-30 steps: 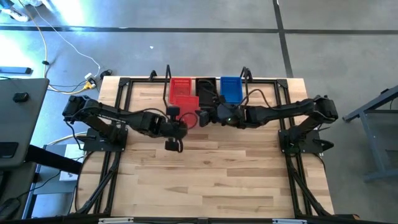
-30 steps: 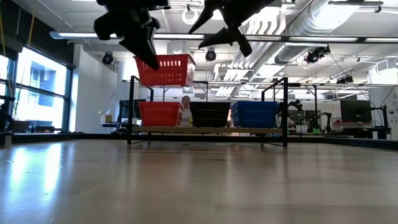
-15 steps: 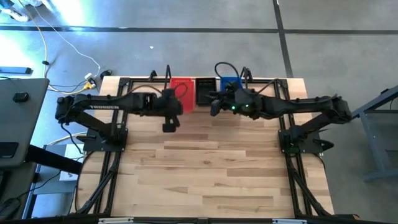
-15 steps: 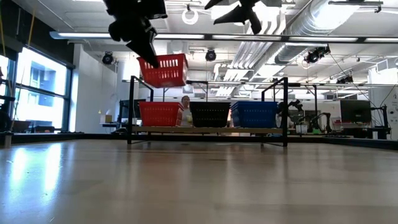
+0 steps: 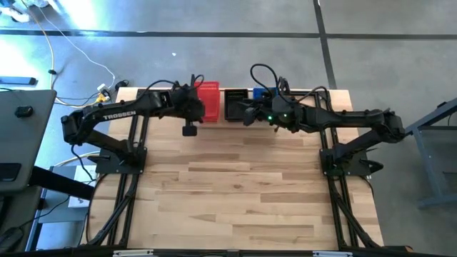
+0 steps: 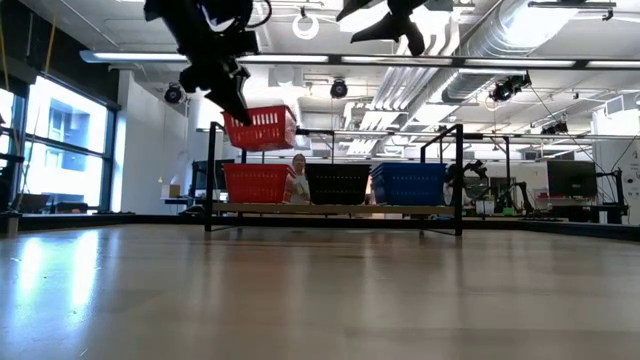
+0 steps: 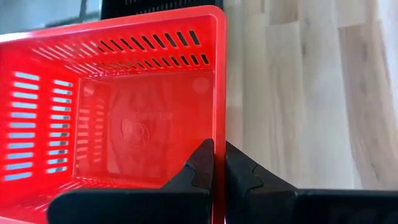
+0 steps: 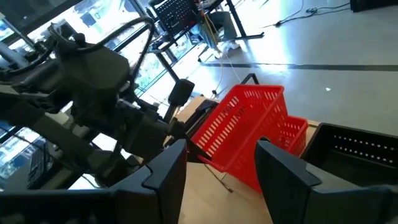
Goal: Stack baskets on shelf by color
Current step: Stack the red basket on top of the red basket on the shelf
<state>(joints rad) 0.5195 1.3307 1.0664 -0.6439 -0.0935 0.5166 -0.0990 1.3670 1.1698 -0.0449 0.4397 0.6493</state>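
Note:
On the shelf [image 6: 335,208] at the table's far edge stand a red basket [image 6: 257,182], a black basket [image 6: 338,183] and a blue basket [image 6: 408,183], side by side on their bottoms. My left gripper [image 7: 219,149] is shut on a second red basket [image 6: 262,128], which hangs tilted in the air just above the red one. That held basket also shows in the high view [image 5: 208,96] and the right wrist view [image 8: 249,124]. My right gripper [image 8: 217,165] stands open and high [image 6: 385,20], near the black basket [image 5: 235,103], with nothing between its fingers. My left gripper pinches one side wall of the red basket at its rim [image 7: 219,134], one finger [image 7: 202,165] inside the basket and one [image 7: 239,168] outside. The fingers slant down from the table's near left side. The basket hangs clear of everything, tilted, its open top up.
Black rod uprights [image 6: 212,170] [image 6: 460,170] stand at the shelf's two ends. The wooden tabletop [image 5: 235,185] lies bare in front of the shelf. Beyond the table the low view shows a room with a seated person [image 6: 298,172].
My left gripper has carried the red basket toward the table's far edge, from over the middle of the table to above the red basket on the shelf; the basket stays clear and tilted. My right gripper has risen and drawn back toward the far right.

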